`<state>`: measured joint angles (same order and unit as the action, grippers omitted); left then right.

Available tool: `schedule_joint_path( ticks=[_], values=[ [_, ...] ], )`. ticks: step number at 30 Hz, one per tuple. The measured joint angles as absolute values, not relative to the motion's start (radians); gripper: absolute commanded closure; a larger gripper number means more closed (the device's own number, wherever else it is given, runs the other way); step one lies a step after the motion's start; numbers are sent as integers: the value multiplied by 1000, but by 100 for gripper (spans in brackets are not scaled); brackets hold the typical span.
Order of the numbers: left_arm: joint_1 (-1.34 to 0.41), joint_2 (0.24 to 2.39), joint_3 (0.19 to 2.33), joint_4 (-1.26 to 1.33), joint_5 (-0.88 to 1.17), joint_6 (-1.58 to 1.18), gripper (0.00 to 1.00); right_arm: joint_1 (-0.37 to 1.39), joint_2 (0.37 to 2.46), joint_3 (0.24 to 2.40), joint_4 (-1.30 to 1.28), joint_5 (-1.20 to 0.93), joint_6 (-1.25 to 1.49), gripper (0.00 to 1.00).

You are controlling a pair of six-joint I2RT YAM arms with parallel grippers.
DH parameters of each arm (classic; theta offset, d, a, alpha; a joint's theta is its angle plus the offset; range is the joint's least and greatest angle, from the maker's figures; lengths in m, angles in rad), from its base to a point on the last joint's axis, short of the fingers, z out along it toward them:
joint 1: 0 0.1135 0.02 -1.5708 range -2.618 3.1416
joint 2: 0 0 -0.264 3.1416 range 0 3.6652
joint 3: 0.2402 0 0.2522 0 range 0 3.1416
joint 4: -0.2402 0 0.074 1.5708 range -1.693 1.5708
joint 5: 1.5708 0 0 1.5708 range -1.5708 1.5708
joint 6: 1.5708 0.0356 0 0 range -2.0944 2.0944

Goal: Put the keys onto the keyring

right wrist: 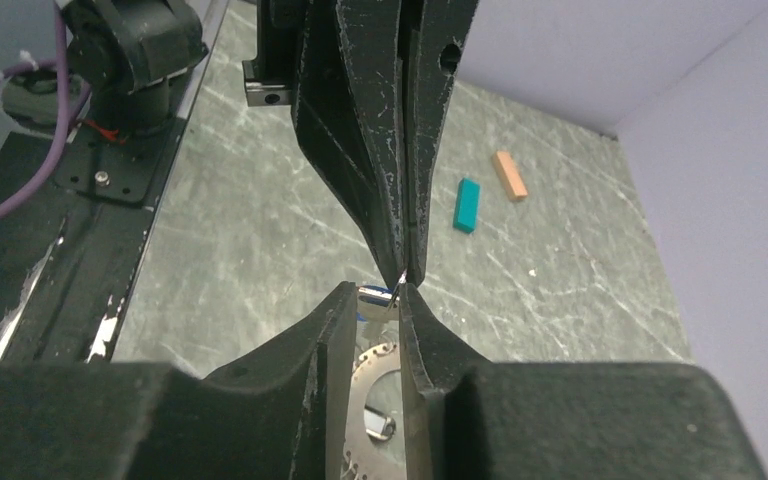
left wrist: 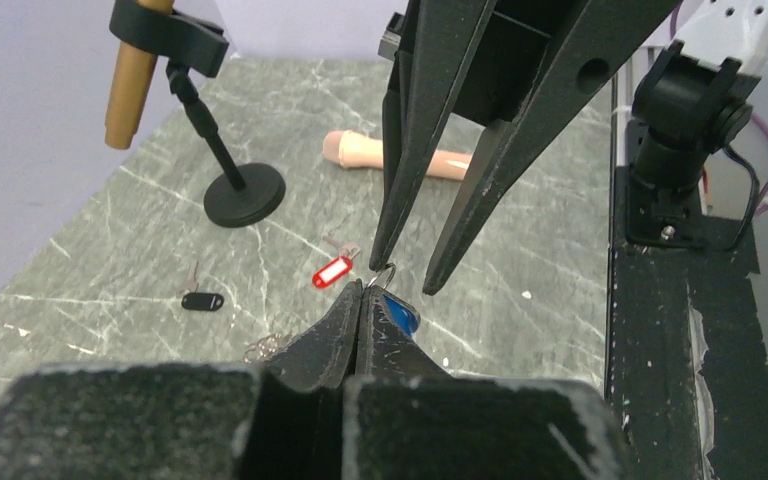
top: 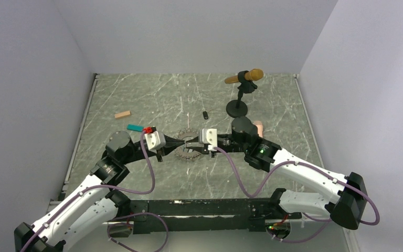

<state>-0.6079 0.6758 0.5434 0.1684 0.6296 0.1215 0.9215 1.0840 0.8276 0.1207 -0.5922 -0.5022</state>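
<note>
Both arms reach in over the middle of the grey marbled desk (top: 136,94) and meet tip to tip. A black round-based stand (top: 237,108) sits well toward the far edge, right of centre.

The keyring (top: 188,153) lies flat on the desk directly under the 2 grippers, near the centre. From the right wrist it looks like a toothed metal loop.

The left gripper (left wrist: 363,298) is clamped tight on the blue-tagged key (left wrist: 397,316), held off the surface, with its small wire loop (left wrist: 385,271) poking out past the fingertips. The right gripper (left wrist: 401,278) points sideways at that loop with its fingers only narrowly apart. 1 tip is against the wire and the other is just clear.

The red-tagged key (left wrist: 332,271) and a dark-tagged key (left wrist: 201,300) lie on the desk on the far side of the grippers.

I'd say the job here is getting a second hold on that tiny loop. The right fingers should close gently on the wire itself, not the tag, while the left holds dead steady. Any twist could spring the key loose over the keyring.
</note>
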Motion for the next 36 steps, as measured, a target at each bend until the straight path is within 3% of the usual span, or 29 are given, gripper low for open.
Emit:
schedule_joint_path(
  ticks=[18, 28, 34, 36],
  values=[
    [-704, 770, 651, -136, 508, 276, 100, 924, 1181, 941, -137, -580, -568, 87],
    [-704, 770, 651, -144, 502, 276, 100, 925, 1197, 947, -142, -574, -568, 82],
    [-704, 770, 651, -143, 502, 276, 100, 926, 1205, 947, -142, -562, -568, 88],
    [-704, 770, 651, -144, 503, 276, 100, 926, 1206, 947, -142, -558, -568, 96]
  ],
)
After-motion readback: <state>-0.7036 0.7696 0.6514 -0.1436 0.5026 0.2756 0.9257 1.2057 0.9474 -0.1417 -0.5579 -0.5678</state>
